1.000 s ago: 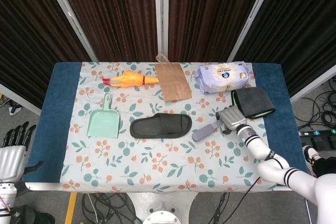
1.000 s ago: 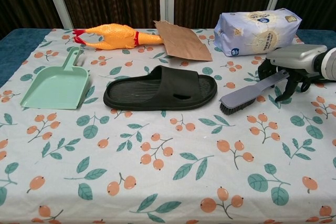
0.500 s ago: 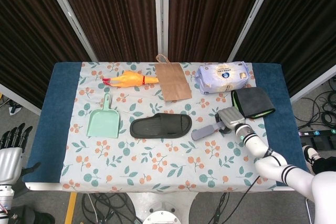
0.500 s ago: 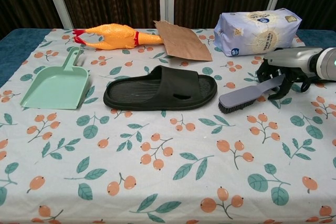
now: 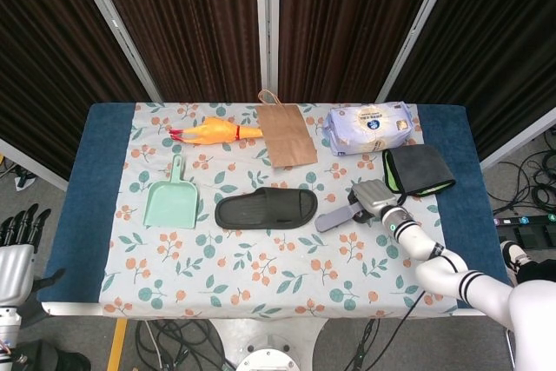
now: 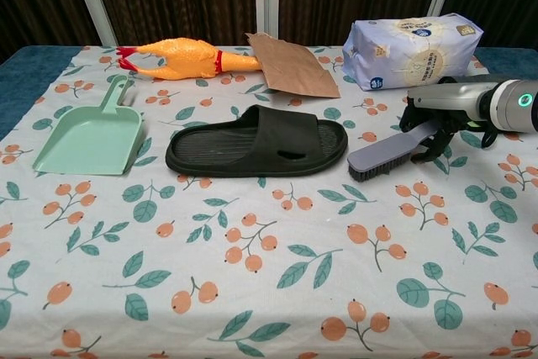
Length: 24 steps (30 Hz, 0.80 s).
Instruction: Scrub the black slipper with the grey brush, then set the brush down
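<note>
Floral cloth covers the bench (image 5: 261,258). My right hand (image 6: 443,115) grips the grey brush (image 6: 388,154) beside the black slipper (image 6: 256,143). My left hand (image 5: 19,232) hangs off-bench, holding nothing, fingers apart.

On the tabletop (image 5: 78,180), one black slipper (image 5: 266,209) is counted, along with one grey brush (image 5: 337,216). One mint-green dustpan (image 5: 171,200) is seen, and one yellow rubber chicken (image 5: 215,130). One brown paper bag (image 5: 286,134) is counted, one pale purple packet (image 5: 369,127), and one folded dark cloth with a green edge (image 5: 417,169). Two robot hands are counted in all: the right hand (image 5: 375,199) and the left hand (image 5: 17,236).
</note>
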Available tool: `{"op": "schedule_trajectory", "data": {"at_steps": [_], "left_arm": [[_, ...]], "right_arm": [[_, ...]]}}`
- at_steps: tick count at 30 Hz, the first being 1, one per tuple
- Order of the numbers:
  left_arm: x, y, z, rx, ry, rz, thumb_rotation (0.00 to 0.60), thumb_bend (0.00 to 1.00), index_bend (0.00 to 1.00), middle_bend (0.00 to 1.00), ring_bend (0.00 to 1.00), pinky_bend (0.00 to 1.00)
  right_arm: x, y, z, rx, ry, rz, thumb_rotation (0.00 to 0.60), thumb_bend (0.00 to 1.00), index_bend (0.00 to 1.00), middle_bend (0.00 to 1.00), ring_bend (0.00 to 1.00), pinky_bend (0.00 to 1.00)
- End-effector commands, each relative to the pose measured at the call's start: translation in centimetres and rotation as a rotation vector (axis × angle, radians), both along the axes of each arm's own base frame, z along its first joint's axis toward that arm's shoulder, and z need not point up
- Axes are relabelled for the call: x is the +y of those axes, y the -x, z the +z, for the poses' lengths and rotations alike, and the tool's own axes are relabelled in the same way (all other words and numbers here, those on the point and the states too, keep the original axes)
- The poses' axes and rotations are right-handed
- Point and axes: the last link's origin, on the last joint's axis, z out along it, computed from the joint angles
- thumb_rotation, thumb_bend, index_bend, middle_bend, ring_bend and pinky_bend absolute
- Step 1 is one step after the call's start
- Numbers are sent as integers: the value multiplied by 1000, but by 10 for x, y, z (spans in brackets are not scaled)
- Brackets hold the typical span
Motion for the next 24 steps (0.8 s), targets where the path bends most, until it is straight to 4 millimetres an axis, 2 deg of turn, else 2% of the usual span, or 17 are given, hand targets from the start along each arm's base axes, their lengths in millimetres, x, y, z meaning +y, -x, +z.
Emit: {"op": "schedule_trajectory", "data": {"at_steps": [1,4,7,11,15,18,24], "left_arm": [[1,-1,0,-2,0,-3,600,29,117,80,14,91],[2,-2,0,-3,-2,-8,600,28,117,80,14,91],[4,-2,0,-4,-3,-11,600,28,119,80,14,91],[11,-5,0,-11,0,-34,600,26,128,80,14,91],[28,-14,-1,-56,13,-101,600,23,129,80,14,91],[50,-27,-7,-112,55,-174,600,20,129,87,14,91],[107,-72,-36,-255,221,-328,600,18,129,116,27,104]], "right_arm": [[0,-2,-2,-16,-7,-15,600,381,961,872,910,998],[0,-2,-2,-26,-10,-20,600,521,1000,947,983,1000],[1,-3,0,-44,-4,-24,600,655,1000,973,1000,1000],[2,-4,11,-74,32,-1,600,773,1000,991,1000,1000],[2,-9,30,-82,91,75,600,803,1000,996,1000,1000],[3,-19,42,-111,128,123,600,802,1000,996,1000,1000],[3,-43,69,-139,175,215,600,799,1000,1000,1000,1000]]}}
